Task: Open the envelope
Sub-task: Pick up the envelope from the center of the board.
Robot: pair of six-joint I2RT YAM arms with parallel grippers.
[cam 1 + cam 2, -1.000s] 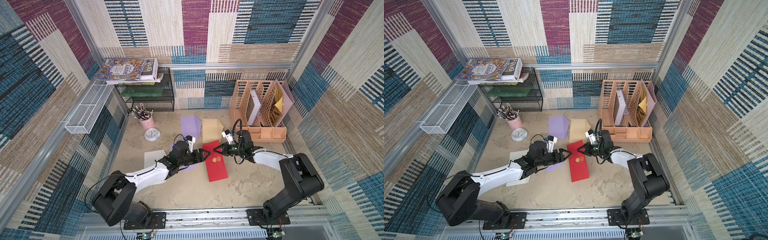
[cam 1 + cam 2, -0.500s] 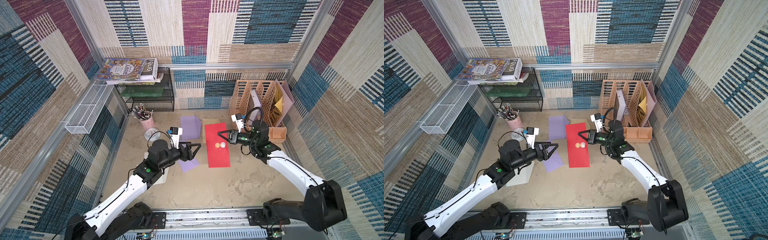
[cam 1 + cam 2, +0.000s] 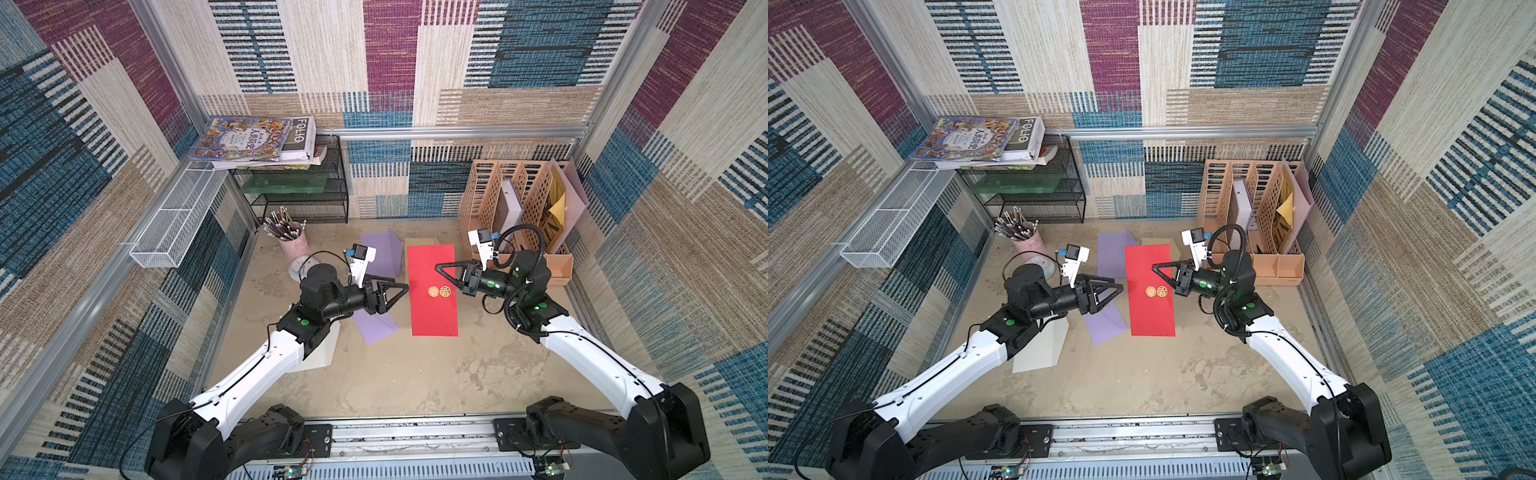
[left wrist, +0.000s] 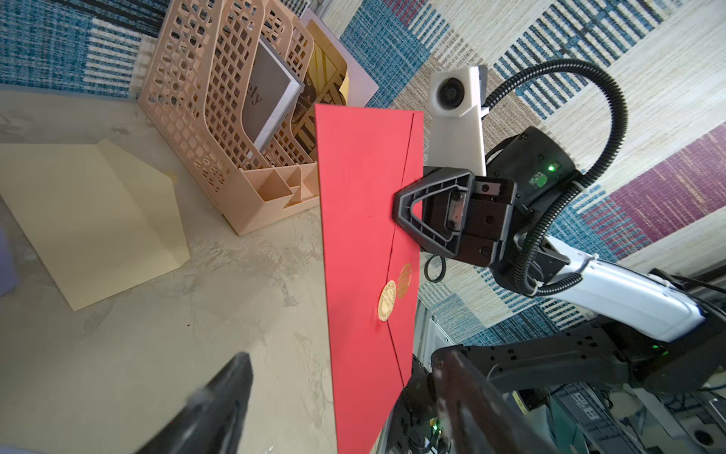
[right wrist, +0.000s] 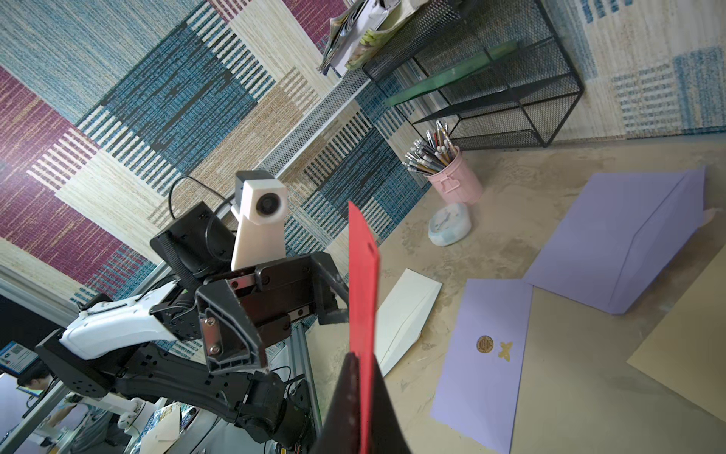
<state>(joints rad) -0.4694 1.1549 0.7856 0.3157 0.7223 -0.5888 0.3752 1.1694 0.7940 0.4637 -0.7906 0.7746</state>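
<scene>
So the long red envelope (image 3: 432, 307) is up off the table (image 3: 415, 374), steeply tilted with its flap side facing up and toward the front, flap still shut under a round gold seal (image 3: 433, 291), pinched at one long edge by the right gripper (image 3: 439, 268).

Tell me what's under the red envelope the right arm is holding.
In both top views the red envelope hides the table below it and part of a cream envelope, whose far edge shows. Anything else there is covered.

The red envelope (image 3: 430, 316) is matt paper; the file organiser (image 3: 478, 208) perforated plastic; the rack (image 3: 343, 183) black metal mesh; the tabletop (image 3: 415, 374) rough.
</scene>
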